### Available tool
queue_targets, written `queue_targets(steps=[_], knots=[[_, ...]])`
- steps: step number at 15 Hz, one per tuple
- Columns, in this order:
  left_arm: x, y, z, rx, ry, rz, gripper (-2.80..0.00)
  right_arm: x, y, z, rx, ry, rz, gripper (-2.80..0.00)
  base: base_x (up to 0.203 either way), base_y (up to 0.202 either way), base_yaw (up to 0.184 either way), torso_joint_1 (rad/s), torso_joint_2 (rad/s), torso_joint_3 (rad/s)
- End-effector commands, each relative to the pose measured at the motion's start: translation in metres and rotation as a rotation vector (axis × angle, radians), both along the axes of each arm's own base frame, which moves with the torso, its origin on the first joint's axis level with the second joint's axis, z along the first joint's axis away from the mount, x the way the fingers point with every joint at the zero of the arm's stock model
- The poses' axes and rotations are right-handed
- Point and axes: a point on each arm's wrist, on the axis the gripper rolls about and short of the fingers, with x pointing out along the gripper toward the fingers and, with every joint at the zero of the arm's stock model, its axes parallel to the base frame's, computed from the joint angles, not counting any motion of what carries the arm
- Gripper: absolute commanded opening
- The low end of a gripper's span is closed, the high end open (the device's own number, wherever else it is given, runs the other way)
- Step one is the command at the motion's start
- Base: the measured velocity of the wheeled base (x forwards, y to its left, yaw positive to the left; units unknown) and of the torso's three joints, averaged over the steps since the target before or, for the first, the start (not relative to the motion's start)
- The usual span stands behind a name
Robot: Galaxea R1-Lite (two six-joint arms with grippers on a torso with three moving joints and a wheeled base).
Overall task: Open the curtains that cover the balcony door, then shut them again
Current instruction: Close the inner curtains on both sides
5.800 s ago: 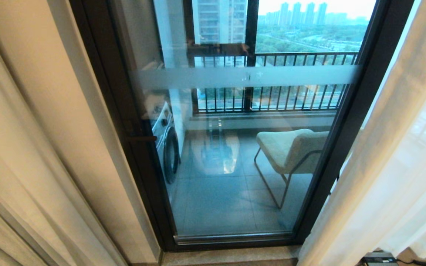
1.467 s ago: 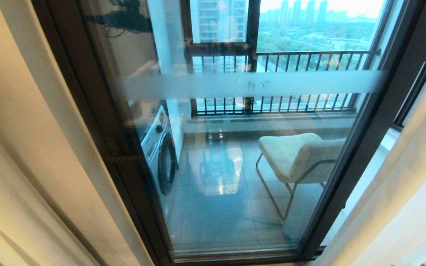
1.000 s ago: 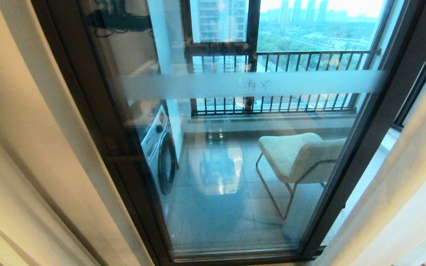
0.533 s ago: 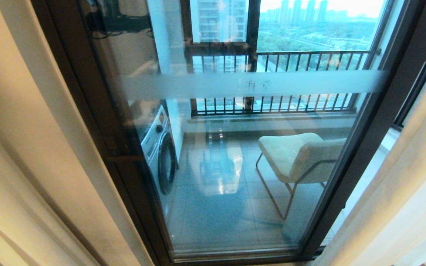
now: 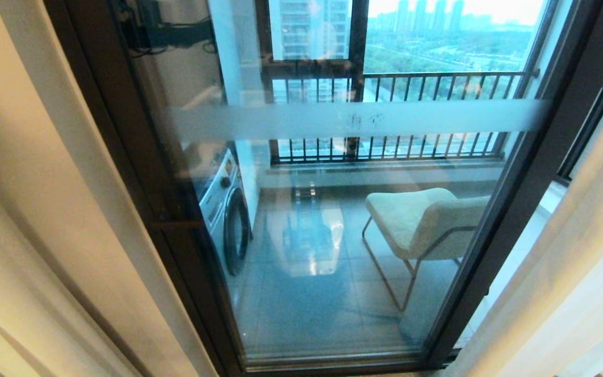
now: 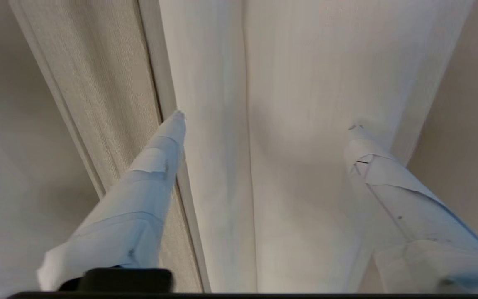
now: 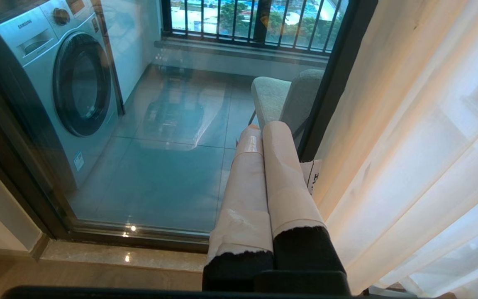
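The curtains (image 5: 34,220) are pulled apart. Cream folds hang on the left, and more cream folds with thin white sheers (image 7: 438,137) hang on the right. Between them the balcony door (image 5: 139,157) shows in full, with its dark frame and a frosted band (image 5: 354,119) across the glass. There are small marks on the band, too faint to read.

The left gripper (image 6: 264,120) is up close to the left cream curtain. Its two taped fingers (image 6: 156,158) are spread wide with a fold of cloth between the tips, and I cannot tell if they touch it. The right gripper (image 7: 264,128) is low near the right curtain, its fingers pressed flat together with nothing in them. It points at the door's right frame.

Behind the glass, on the left, stands a washing machine (image 7: 60,83) with the word SAMSUNG on it and a small white sticker low down that is too tiny to read. A pale chair (image 5: 416,220) sits on the right of the balcony. Far back is a railing (image 5: 411,115).
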Motion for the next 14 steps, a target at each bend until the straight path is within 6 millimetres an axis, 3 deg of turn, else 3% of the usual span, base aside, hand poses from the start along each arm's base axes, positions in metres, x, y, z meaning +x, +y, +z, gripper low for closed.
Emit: queue_targets(steps=[1, 9, 14], knots=[[0.002, 0.007, 0.001, 0.000, 0.001, 0.021, 0.00, 0.000, 0.000, 0.000, -0.001, 0.002, 0.001, -2.80, 0.000, 0.000, 0.000, 0.000, 0.00, 0.000], [-0.014, 0.039, -0.004, -0.014, 0.013, 0.162, 0.00, 0.000, 0.000, 0.000, -0.001, 0.002, 0.001, -2.80, 0.000, 0.000, 0.000, 0.000, 0.00, 0.000], [0.013, 0.073, -0.010, -0.017, -0.028, 0.124, 0.00, 0.000, 0.000, 0.000, -0.001, 0.002, 0.001, -2.80, 0.000, 0.000, 0.000, 0.000, 0.00, 0.000]])
